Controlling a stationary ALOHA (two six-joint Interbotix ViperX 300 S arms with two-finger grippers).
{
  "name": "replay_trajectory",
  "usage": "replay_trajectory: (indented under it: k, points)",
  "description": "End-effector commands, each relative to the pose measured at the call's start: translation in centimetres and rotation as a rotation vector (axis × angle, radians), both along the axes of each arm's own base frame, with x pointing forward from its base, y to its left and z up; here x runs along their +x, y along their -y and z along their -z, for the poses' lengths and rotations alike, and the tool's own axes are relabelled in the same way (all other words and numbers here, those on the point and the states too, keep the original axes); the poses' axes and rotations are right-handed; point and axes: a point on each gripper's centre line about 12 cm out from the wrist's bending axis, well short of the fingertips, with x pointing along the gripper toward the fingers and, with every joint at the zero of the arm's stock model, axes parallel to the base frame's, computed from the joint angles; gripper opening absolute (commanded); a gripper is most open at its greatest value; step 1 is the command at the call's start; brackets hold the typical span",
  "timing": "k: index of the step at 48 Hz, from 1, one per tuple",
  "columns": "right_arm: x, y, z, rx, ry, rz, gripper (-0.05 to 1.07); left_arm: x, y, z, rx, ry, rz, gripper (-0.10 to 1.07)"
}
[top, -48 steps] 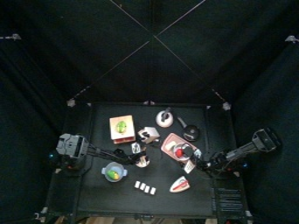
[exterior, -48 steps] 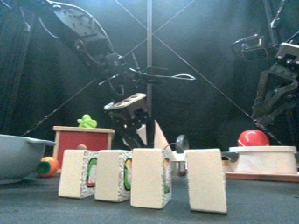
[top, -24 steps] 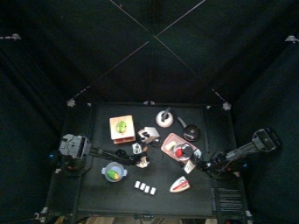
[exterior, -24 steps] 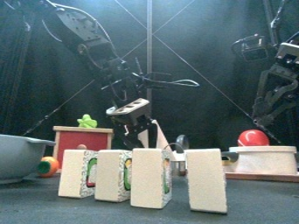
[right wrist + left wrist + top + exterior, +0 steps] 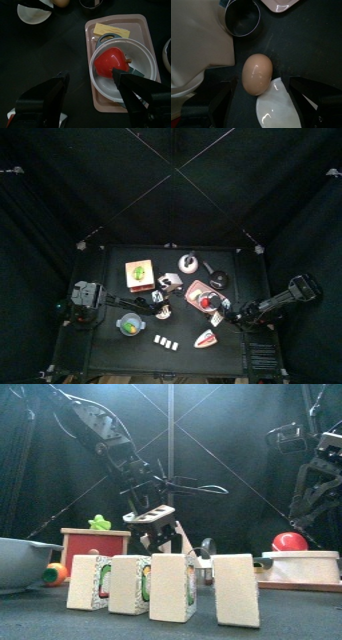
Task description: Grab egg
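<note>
With the left gripper (image 5: 261,102) spread wide and the egg (image 5: 256,74) lying just ahead between its jaws, a skewed descent risks nudging it rolling against the white dish (image 5: 284,107) alongside.

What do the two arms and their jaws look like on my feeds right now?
Both arms are black, jointed and bulky, with thin dark cables looping beside the left arm. The left gripper and right gripper each show two flat, matte black jaws. No markings are visible.

Red apple (image 5: 112,61) sits in white bowl (image 5: 143,80) on pink tray (image 5: 92,31); four white blocks (image 5: 174,587) stand in row at bench (image 5: 134,627) front.
</note>
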Motion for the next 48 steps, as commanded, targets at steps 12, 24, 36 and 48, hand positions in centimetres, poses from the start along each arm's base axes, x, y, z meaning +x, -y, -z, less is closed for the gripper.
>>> replay_trajectory:
  k: [12, 24, 36, 48]
  points:
    - [0.05, -0.06, -0.38, 0.003, 0.014, -0.004, 0.98, 0.84, -0.92, -1.28, -0.008, 0.043, -0.027, 1.00]
    - [0.05, -0.06, -0.38, 0.003, 0.014, -0.004, 0.98, 0.82, -1.05, -1.14, -0.008, 0.040, -0.030, 0.98]
    - [0.05, -0.06, -0.38, 0.003, 0.014, -0.004, 0.98, 0.80, -1.18, -0.75, -0.007, 0.031, -0.033, 0.97]
    - [0.05, -0.06, -0.38, 0.003, 0.014, -0.004, 0.98, 0.80, -1.24, -0.68, -0.008, 0.030, -0.034, 0.96]
